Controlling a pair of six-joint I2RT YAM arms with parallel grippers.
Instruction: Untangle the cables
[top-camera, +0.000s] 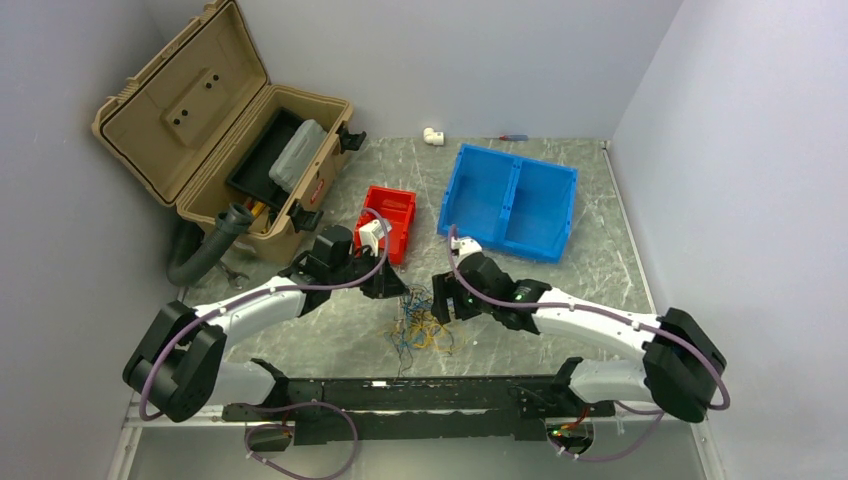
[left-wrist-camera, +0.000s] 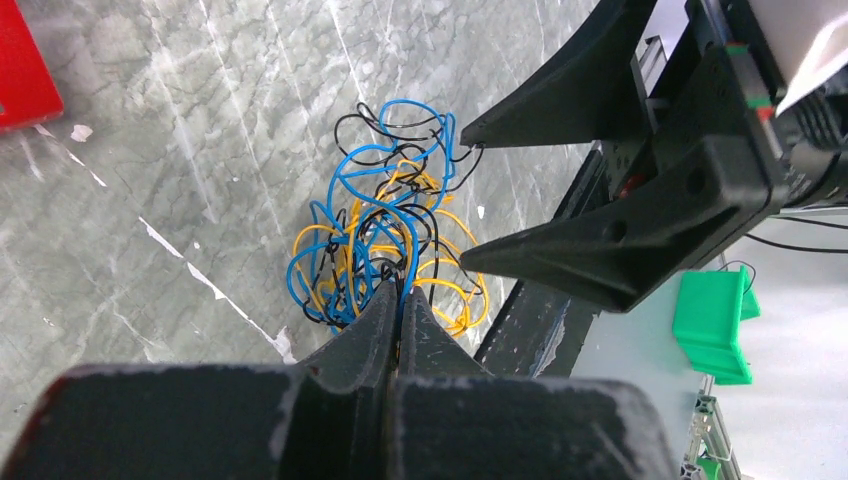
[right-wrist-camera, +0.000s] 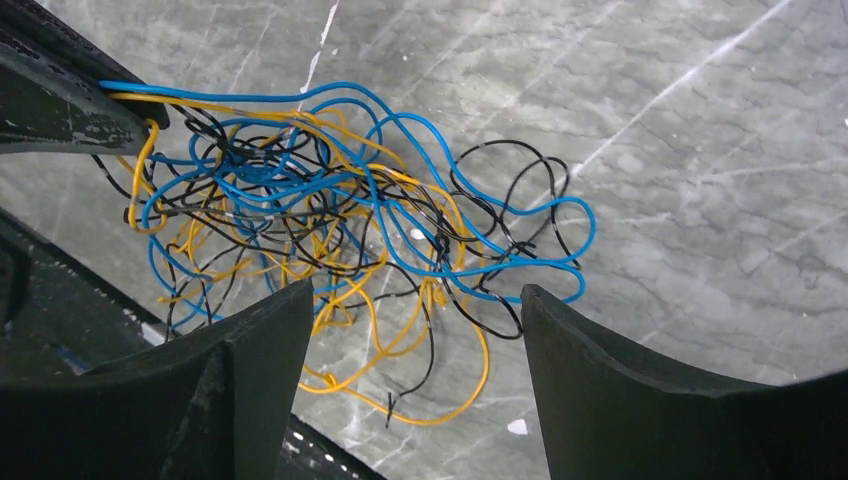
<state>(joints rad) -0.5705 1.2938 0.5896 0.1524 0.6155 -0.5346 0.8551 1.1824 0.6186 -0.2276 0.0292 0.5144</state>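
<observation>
The cables lie in one tangled heap of thin blue, yellow-orange and black wires on the grey marble table, between the two grippers. My left gripper is shut on blue and yellow strands at the heap's edge; its tips pinch a blue wire. In the right wrist view the left gripper shows at top left with wires running out of it. My right gripper is open, its jaws wide apart and just above the heap, holding nothing. It also shows open in the left wrist view, over the heap.
A red bin and a blue two-part bin stand behind the heap. An open tan toolbox and a grey pipe are at back left. A black rail runs along the near edge. A green bin sits below the table.
</observation>
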